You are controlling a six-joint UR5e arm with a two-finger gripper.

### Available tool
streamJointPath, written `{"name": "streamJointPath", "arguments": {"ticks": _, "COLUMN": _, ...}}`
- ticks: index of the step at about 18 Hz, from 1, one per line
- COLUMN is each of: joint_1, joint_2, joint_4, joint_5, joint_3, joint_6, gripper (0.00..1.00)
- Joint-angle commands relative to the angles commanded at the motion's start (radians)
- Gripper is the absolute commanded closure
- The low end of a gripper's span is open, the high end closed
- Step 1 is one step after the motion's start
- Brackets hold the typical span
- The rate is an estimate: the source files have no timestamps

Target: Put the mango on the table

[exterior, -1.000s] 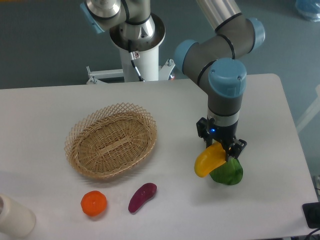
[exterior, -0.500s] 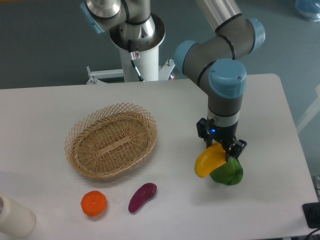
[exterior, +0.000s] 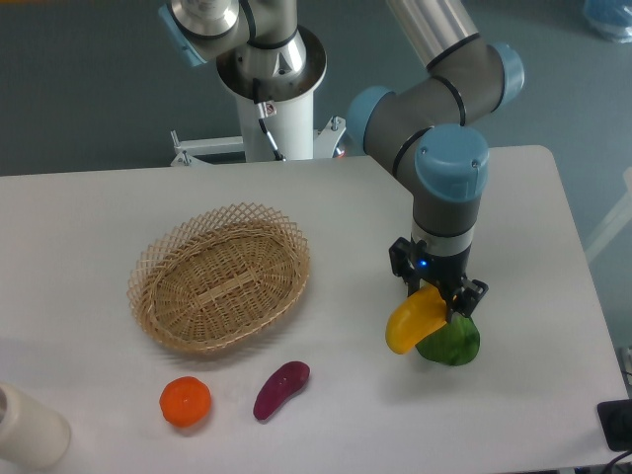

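Note:
The yellow mango (exterior: 412, 320) hangs tilted in my gripper (exterior: 438, 299), which is shut on its upper right end. Its lower left end points down toward the white table (exterior: 346, 217), well above the surface. The gripper's fingers are mostly hidden behind the mango and the wrist. The mango overlaps a green fruit (exterior: 451, 341) lying on the table just to the right of it.
An oval wicker basket (exterior: 220, 276) stands left of centre. In front of it lie a round orange fruit (exterior: 185, 402) and a dark purple eggplant-like piece (exterior: 280, 388). A cream cylinder (exterior: 28, 428) sits at the front left corner.
The arm with the mango has shifted very slightly down and to the right. Everything else stays put.

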Motion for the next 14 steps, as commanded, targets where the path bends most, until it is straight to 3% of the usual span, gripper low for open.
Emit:
{"name": "streamJointPath", "arguments": {"ticks": 3, "joint_1": -0.017, "joint_2": -0.037, "joint_4": 0.048, "joint_5": 0.018, "joint_3": 0.009, "joint_6": -0.074, "gripper": 0.58}}
{"name": "streamJointPath", "arguments": {"ticks": 14, "joint_1": -0.123, "joint_2": -0.106, "joint_4": 0.054, "joint_5": 0.11, "joint_3": 0.029, "joint_6": -0.163, "gripper": 0.54}}
